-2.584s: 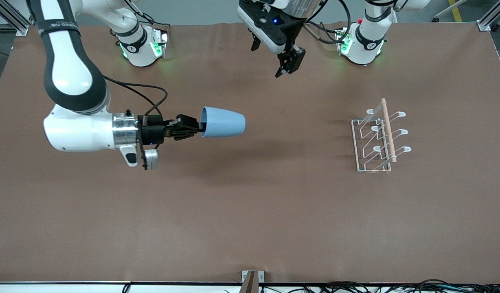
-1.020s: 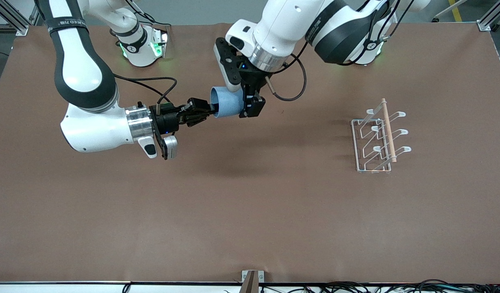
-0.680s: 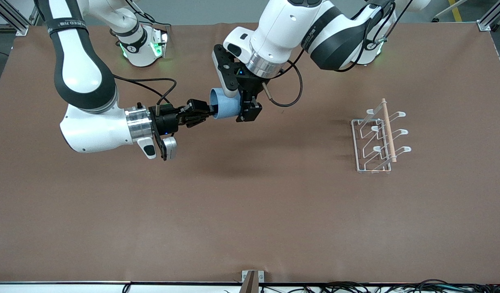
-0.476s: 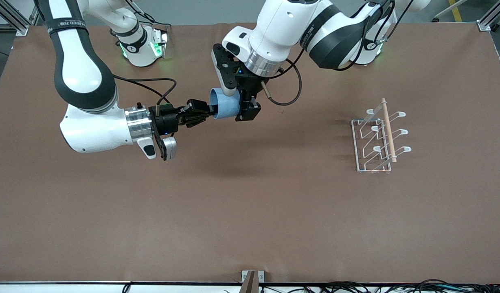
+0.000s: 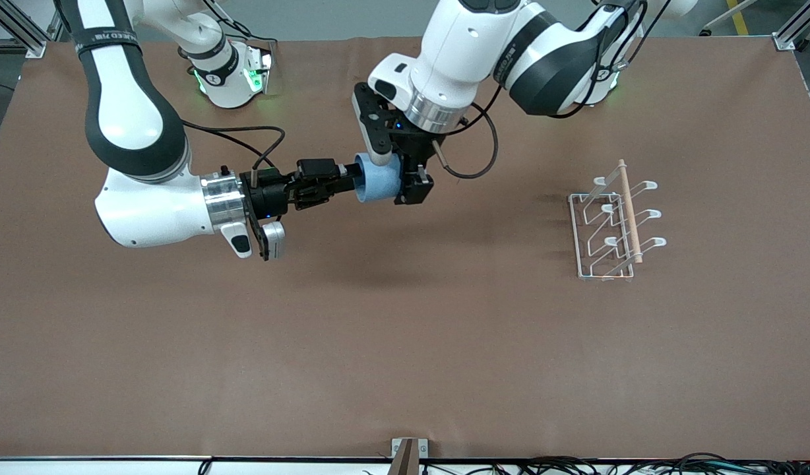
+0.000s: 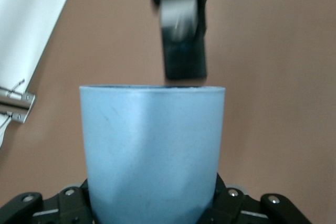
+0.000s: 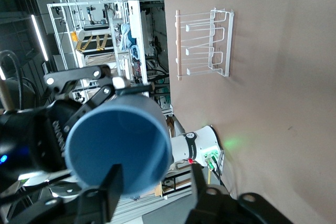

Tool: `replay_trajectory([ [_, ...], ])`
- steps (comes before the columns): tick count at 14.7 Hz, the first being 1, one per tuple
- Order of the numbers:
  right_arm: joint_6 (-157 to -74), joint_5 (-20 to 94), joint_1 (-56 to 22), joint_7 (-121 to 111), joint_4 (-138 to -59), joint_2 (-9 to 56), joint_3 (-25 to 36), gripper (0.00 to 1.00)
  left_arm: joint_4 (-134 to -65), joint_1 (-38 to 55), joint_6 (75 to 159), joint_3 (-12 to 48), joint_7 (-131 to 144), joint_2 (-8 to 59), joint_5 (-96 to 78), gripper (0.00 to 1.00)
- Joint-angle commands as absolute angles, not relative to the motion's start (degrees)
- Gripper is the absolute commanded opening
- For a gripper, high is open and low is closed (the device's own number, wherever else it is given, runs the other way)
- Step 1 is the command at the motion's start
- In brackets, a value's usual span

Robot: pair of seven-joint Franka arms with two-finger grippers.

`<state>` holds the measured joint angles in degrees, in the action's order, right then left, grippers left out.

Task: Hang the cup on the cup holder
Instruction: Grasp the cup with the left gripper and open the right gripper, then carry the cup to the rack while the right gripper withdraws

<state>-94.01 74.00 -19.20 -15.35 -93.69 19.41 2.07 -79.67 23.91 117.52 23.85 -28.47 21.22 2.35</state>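
handoff midair over the counter (image 5: 405,343): my left fingers (image 5: 405,185) clamped on the cup (image 5: 377,186) body, my right fingers (image 5: 349,182) released, spread at its rim. cup holder (image 5: 613,221) sits at 3 o'clock from the cup, well apart, toward my left arm's end. left to do: carry over, hang on a prong.

Left hand (image 5: 405,179) clamped on the cup; right hand (image 5: 352,179) apparently parted.
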Motion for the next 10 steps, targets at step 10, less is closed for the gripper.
replay_trajectory([
  [10,-100.2,27.1,-18.1,-14.9,-95.1,13.4,14.1,1.0,-78.9,16.4,86.1,23.2,-50.0,17.4,32.4,0.47],
])
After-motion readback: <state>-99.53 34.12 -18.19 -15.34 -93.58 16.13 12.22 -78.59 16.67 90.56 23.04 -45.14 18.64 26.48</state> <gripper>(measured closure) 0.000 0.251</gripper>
